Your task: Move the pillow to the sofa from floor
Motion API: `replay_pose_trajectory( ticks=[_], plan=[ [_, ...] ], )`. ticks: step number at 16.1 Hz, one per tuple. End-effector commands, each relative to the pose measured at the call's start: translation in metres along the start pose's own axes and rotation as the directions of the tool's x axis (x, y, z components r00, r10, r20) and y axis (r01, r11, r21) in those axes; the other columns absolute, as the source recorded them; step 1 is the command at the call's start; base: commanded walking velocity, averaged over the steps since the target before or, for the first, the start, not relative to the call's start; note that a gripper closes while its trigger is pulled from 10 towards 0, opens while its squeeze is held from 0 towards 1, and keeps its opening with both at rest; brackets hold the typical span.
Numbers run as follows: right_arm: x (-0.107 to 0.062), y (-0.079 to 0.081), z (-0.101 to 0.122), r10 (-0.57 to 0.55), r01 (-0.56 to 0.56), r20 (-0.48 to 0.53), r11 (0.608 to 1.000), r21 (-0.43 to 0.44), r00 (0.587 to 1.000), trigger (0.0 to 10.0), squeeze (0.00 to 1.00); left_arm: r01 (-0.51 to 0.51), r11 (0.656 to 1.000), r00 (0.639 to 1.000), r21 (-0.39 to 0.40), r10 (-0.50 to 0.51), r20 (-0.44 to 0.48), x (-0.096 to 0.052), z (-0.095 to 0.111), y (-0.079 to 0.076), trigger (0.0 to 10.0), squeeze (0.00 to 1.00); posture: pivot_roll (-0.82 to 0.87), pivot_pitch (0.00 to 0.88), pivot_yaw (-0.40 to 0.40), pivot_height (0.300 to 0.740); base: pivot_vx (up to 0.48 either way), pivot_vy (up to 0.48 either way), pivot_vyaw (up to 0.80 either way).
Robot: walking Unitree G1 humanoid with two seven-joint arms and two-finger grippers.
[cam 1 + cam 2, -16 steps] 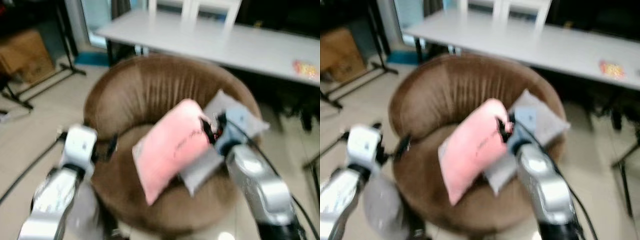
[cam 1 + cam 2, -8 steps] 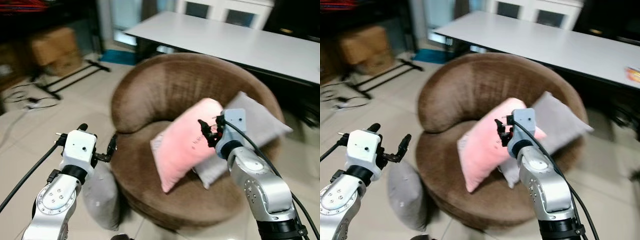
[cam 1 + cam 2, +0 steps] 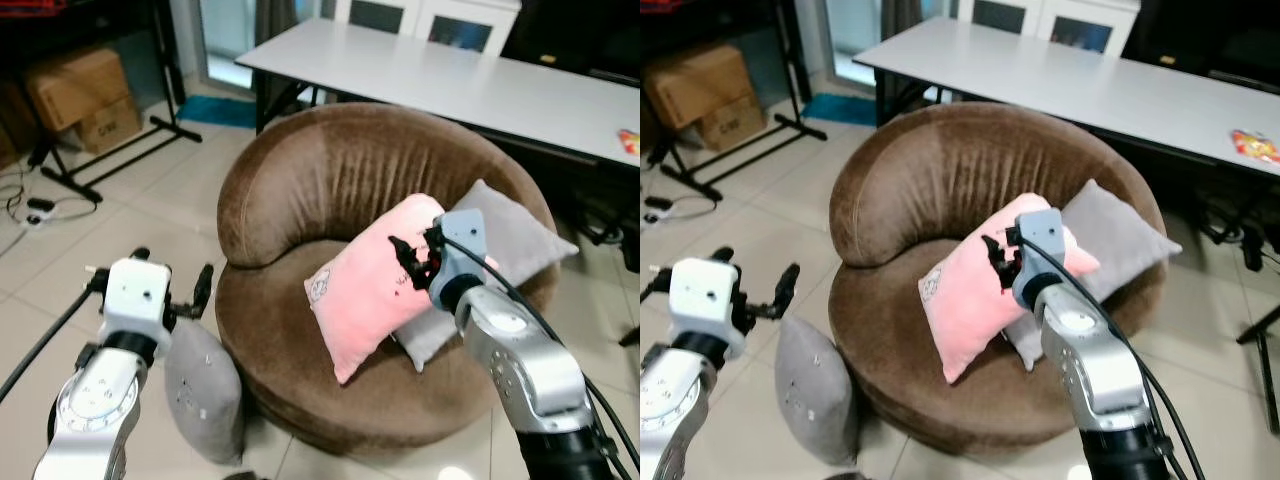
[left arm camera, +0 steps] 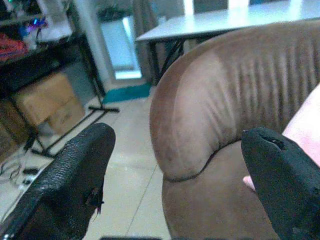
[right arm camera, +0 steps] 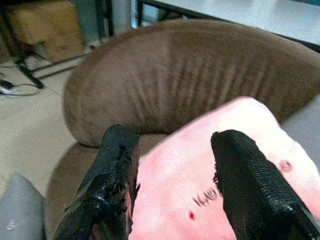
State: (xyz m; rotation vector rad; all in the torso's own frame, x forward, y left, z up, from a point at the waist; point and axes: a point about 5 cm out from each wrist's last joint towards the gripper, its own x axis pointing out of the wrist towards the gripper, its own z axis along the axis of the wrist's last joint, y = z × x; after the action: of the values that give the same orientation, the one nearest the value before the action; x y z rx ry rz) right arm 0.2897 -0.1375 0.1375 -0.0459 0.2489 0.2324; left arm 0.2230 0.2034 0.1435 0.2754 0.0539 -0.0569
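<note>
We're seeing the soft pink rectangular pillow (image 3: 372,290) leaning on the round brown velvet sofa (image 3: 330,190) against a grey cushion (image 3: 515,235), our right pincer (image 3: 407,262) spread open in front of its printed face, our left pincer (image 3: 170,295) hanging open above another grey pillow (image 3: 203,390) on the tiled floor (image 3: 150,210).
</note>
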Motion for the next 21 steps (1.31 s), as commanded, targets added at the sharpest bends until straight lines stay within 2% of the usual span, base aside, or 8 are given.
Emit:
replay_pose_trajectory(
  ticks=[1,3,6,8,10,15,17,21],
  plan=[
    [0.002,-0.008,-0.004,-0.044,0.044,-0.017,0.999,-0.003,0.999,10.0,0.00,0.012,1.000,1.000,-0.002,-0.012,-0.001,0.000,0.002,-0.002,10.0,0.00,0.01,0.000,-0.071,0.740,0.000,0.345,0.00],
    [0.003,-0.001,0.003,0.001,-0.001,0.007,1.000,0.000,1.000,10.0,0.00,-0.013,1.000,1.000,-0.005,0.013,-0.002,0.000,0.002,0.003,10.0,0.00,0.01,0.000,-0.075,0.740,0.000,0.343,0.00],
    [0.002,-0.003,0.002,-0.005,0.005,0.001,1.000,0.024,1.000,10.0,0.00,0.019,1.000,1.000,-0.012,-0.019,-0.001,0.002,0.002,-0.005,10.0,0.00,-0.01,0.000,-0.058,0.740,0.000,0.345,0.00],
    [-0.001,0.003,0.004,0.020,-0.020,0.022,1.000,0.018,1.000,10.0,0.00,0.015,1.000,1.000,-0.016,-0.015,0.011,0.011,0.003,-0.004,10.0,0.00,-0.03,0.000,-0.041,0.740,0.000,0.343,0.00],
    [-0.003,-0.002,0.001,-0.012,0.012,0.009,0.999,0.034,1.000,10.0,0.00,0.024,0.999,0.999,-0.030,-0.023,0.029,0.014,0.005,-0.007,10.0,0.00,-0.04,0.000,-0.042,0.740,0.000,0.343,0.00],
    [-0.005,0.003,-0.002,0.043,-0.043,0.001,0.998,0.047,0.999,10.0,0.00,0.021,0.998,0.997,-0.057,-0.017,0.072,0.011,0.009,-0.011,10.0,0.00,-0.04,0.000,-0.052,0.740,0.000,0.000,0.00],
    [-0.009,0.020,-0.002,0.173,-0.173,0.004,0.983,0.054,0.985,10.0,0.00,0.022,0.998,0.997,-0.059,-0.018,0.077,0.005,0.009,-0.006,10.0,0.00,-0.02,0.000,-0.056,0.740,0.000,0.000,0.80],
    [-0.010,0.018,-0.003,0.185,-0.185,0.005,0.981,0.053,0.983,10.0,0.00,0.062,0.997,0.995,-0.048,-0.058,0.082,0.006,0.011,-0.010,10.0,0.00,-0.01,0.000,-0.053,0.740,0.186,0.000,0.80]
  ],
)
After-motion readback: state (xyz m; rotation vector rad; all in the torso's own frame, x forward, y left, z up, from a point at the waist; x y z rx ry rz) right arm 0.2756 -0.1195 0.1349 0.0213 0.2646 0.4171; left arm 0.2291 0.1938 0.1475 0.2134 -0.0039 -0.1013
